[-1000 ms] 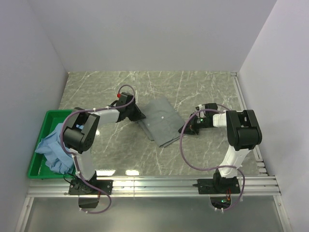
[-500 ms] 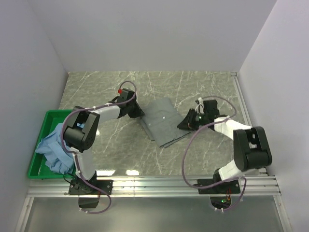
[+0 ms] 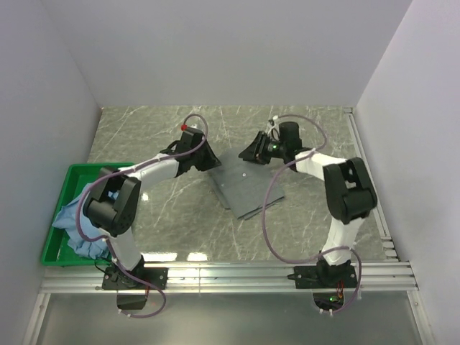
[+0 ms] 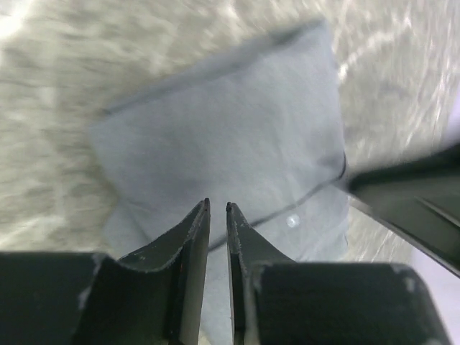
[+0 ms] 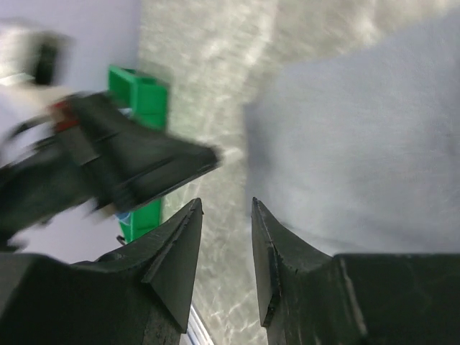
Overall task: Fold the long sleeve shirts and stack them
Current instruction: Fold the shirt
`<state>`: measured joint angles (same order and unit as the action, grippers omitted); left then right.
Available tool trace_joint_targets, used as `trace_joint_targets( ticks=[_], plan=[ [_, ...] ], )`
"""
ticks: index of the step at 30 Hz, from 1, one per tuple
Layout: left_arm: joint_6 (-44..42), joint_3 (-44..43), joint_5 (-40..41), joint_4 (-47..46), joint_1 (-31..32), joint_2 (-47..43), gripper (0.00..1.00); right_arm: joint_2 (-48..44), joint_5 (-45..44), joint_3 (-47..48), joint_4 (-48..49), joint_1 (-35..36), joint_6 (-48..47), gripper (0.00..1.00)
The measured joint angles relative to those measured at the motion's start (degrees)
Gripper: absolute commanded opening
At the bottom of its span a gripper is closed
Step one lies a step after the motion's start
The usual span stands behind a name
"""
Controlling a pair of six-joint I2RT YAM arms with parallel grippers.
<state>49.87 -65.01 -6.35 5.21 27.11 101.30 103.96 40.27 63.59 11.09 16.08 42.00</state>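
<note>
Muted grey-green cloth shirt (image 3: 244,183): folded to a flat rectangle, crisp edges, one small white button showing. It lies on the grey veined, glossy stone-look counter (image 3: 144,129), with bare counter on every side. Left jaws at the shirt's far-left corner, a narrow slit apart, holding nothing. Right jaws at its far edge, spread wider, holding nothing. Well left of it, a crumpled light blue shirt (image 3: 79,219) is heaped in a green plastic bin (image 3: 75,171).

Grey-green shirt (image 3: 244,188) and light blue shirt (image 3: 75,219) contrast with green bin (image 3: 72,180), white-veined grey table (image 3: 144,136).
</note>
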Motion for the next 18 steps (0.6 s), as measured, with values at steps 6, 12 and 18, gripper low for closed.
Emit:
trace_joint_targets(
  ticks=[6, 12, 18],
  plan=[
    [-1.1, -0.6, -2.5, -2.4, 5.5, 1.9, 0.19, 10.3, -0.2, -3.6, 5.3, 0.2, 4.2, 0.40],
    [1.6, 3.8, -7.7, -4.3, 8.0, 5.7, 0.15, 12.1, 1.2, -6.7, 11.9, -0.7, 7.1, 0.39],
    [4.0, 6.3, -10.5, -5.7, 7.1, 6.7, 0.14, 12.1, 2.9, -6.9, 12.5, -1.9, 7.6, 0.39]
  ],
)
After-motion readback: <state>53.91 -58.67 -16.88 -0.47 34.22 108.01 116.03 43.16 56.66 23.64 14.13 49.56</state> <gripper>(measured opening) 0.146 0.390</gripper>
